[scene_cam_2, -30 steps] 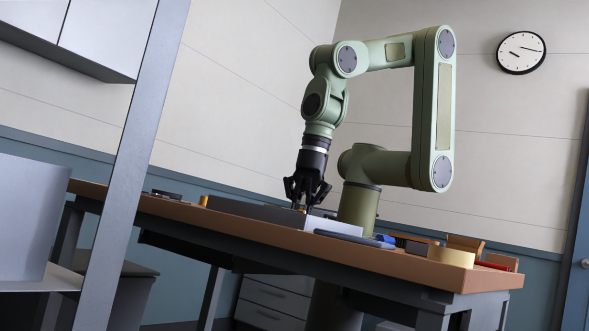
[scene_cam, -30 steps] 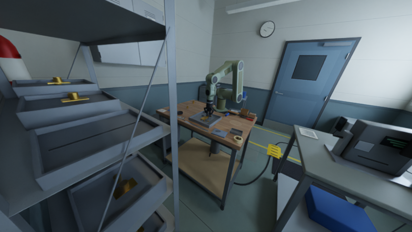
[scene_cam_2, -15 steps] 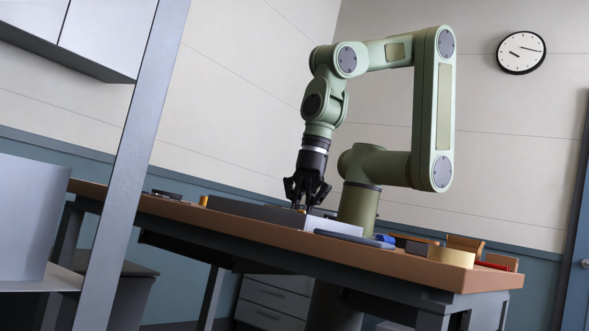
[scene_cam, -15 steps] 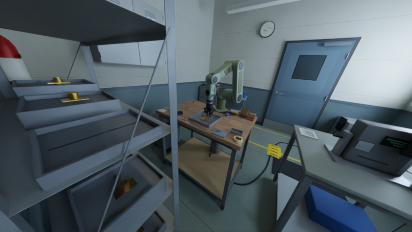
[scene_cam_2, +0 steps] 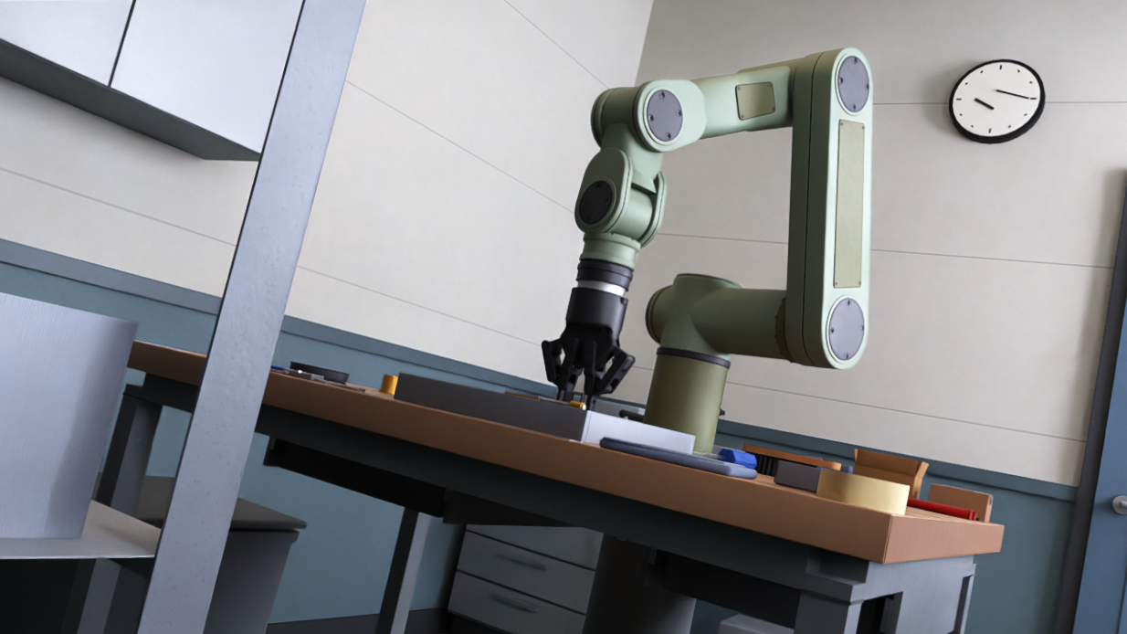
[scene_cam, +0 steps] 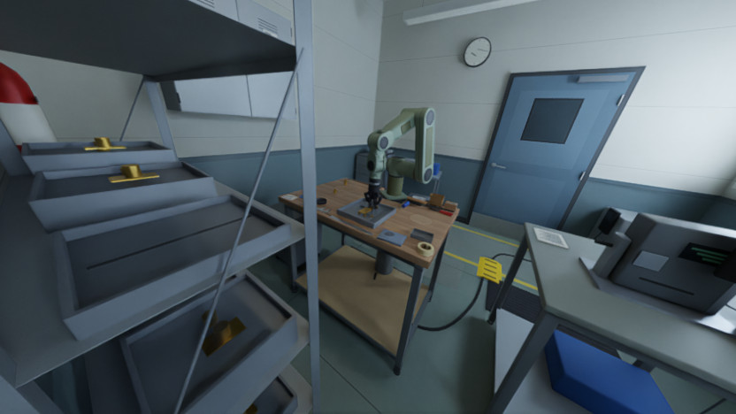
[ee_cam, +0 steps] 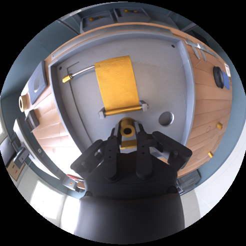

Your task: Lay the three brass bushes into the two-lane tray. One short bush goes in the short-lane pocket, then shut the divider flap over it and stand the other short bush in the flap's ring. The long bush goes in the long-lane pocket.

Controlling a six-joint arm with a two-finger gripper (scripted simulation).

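The grey two-lane tray (ee_cam: 120,82) (scene_cam: 366,212) lies in the middle of the wooden bench. Its yellow divider flap (ee_cam: 117,84) lies flat on the tray floor, hinged at the end near me. A round pocket (ee_cam: 166,118) sits to the right of the hinge. A thin rod with a brass end (ee_cam: 67,78) lies at the tray's left. Two more brass bushes (ee_cam: 219,125) (ee_cam: 210,155) stand on the bench right of the tray. My gripper (ee_cam: 127,136) (scene_cam_2: 583,394) is low over the tray, just before the hinge, and grips a brass bush (ee_cam: 127,130) upright.
A tape roll (ee_cam: 23,103) (scene_cam_2: 861,490) and dark pads (ee_cam: 37,82) lie left of the tray. A black disc (ee_cam: 218,76) and metal tools (ee_cam: 200,48) lie at the far right. The arm's base (scene_cam_2: 686,378) stands behind the tray. A shelf rack (scene_cam: 154,206) stands well off the bench.
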